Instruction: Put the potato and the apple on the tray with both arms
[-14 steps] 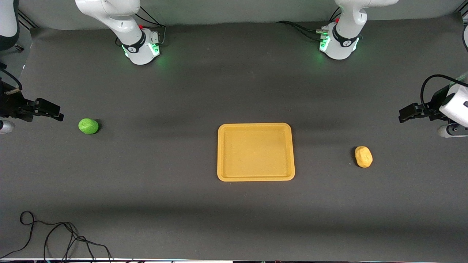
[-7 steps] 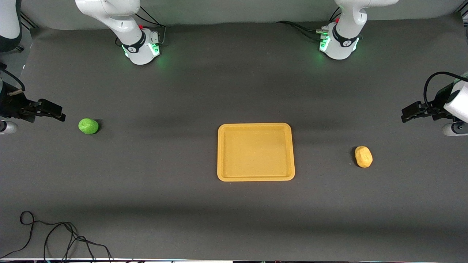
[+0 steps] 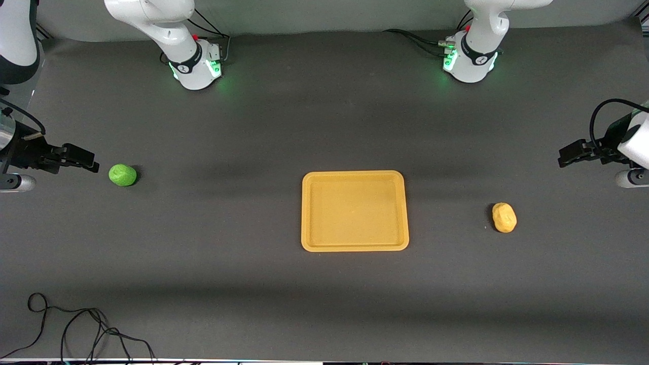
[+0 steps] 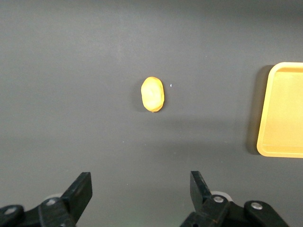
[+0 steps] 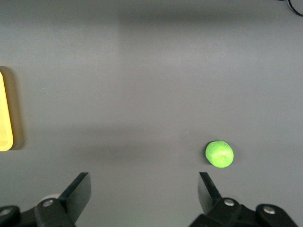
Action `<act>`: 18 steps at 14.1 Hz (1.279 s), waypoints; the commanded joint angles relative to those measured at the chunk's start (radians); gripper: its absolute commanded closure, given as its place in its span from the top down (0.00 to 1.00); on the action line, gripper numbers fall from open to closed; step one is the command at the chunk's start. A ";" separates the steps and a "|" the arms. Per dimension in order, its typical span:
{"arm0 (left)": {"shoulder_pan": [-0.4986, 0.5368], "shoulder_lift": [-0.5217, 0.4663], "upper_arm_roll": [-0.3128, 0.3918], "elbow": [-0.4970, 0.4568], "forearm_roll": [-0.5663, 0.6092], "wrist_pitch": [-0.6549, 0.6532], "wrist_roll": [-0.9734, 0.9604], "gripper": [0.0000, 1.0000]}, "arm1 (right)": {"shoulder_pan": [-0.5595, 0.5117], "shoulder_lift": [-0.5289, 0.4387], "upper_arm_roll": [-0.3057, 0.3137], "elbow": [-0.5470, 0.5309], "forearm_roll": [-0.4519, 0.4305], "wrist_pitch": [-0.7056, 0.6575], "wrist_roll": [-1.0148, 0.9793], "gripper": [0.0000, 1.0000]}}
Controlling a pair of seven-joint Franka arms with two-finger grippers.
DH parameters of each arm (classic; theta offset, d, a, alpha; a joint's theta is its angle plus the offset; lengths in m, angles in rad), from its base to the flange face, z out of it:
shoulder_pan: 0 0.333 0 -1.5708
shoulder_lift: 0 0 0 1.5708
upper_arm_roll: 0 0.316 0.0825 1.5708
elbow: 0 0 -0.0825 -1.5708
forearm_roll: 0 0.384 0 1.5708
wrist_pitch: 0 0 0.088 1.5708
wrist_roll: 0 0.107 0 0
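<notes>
Flat rectangular yellow-orange plastic tray [image 3: 355, 244] lying mid-table, empty. Small matte yellow-orange oval potato [image 3: 504, 217] sitting toward left arm's end of tray; small bright green round apple [image 3: 122, 175] sitting toward right arm's end. Both probably light, firm, prone to rolling: grip across narrow middle. Left gripper [image 3: 567, 156] and right gripper [image 3: 86, 162] hovering wide open, empty.

On my front feed both arms run off the frame's side edges, so each wrist is only partly seen. My left wrist feed cuts the tray [image 4: 284, 118] at its edge, and my right wrist feed shows just a sliver of it.
</notes>
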 commanded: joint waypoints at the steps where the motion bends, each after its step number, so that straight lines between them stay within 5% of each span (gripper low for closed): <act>1: -0.020 0.011 0.001 0.002 0.000 -0.014 0.000 0.92 | 0.006 -0.010 -0.006 -0.001 0.016 0.012 0.019 1.00; 5: -0.031 0.031 0.000 -0.016 0.000 0.025 0.000 0.90 | 0.006 -0.008 -0.006 0.001 0.005 0.015 0.009 1.00; 11: -0.015 0.119 0.001 -0.231 0.001 0.370 0.012 0.90 | 0.004 -0.007 -0.006 -0.002 0.004 0.030 0.009 1.00; 18: 0.012 0.430 0.006 -0.247 0.004 0.659 0.012 0.99 | 0.001 -0.007 -0.006 -0.004 0.004 0.030 0.009 1.00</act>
